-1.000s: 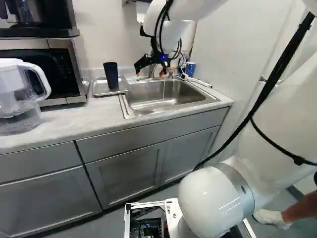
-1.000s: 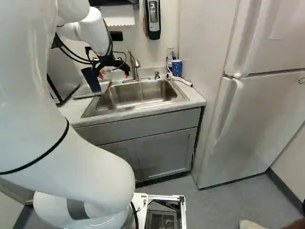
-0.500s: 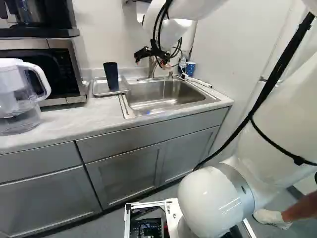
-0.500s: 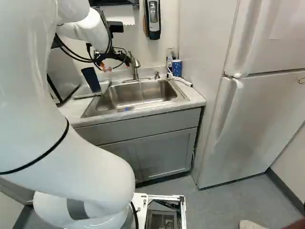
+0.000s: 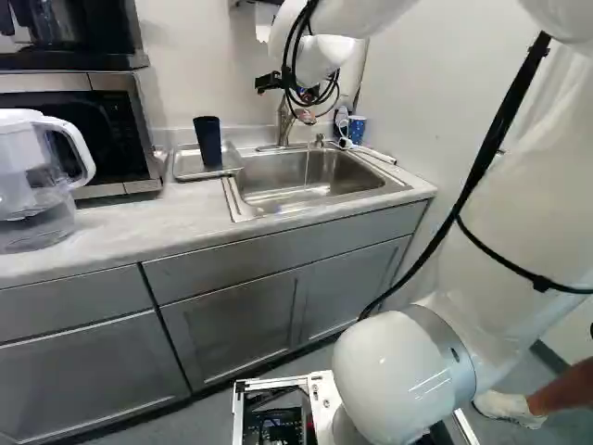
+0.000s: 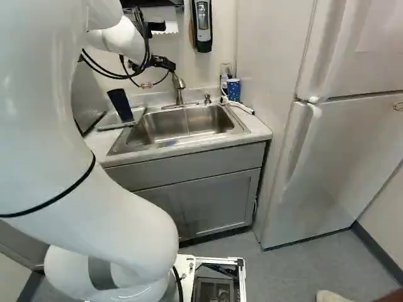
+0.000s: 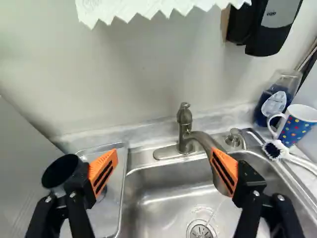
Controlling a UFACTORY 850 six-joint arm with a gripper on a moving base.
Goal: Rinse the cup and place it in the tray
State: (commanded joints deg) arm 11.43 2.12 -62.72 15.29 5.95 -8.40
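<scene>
My gripper (image 6: 154, 74) is raised near the wall, left of the faucet in the right base view. In the wrist view the gripper (image 7: 163, 171) stands wide open, nothing between its orange pads. The dark blue cup (image 5: 208, 141) stands upright on the metal tray (image 5: 187, 170) beside the sink. From the wrist, the cup (image 7: 60, 171) shows its open mouth just outside one finger, which hides part of it. A thin stream of water falls from the faucet (image 7: 184, 126) into the sink (image 6: 164, 126).
A dotted mug (image 7: 298, 124), a dish brush (image 7: 275, 148) and a soap bottle (image 7: 275, 101) stand by the sink's far corner. Above hang a soap dispenser (image 6: 203, 25) and paper towel (image 7: 148, 7). A microwave (image 5: 107, 130) and water pitcher (image 5: 42, 181) flank the tray's other side; a fridge (image 6: 340, 145) stands at right.
My gripper has lifted and tilted upward toward the wall, away from the cup and the sink. The cup stays put on the tray, and the base has not moved.
</scene>
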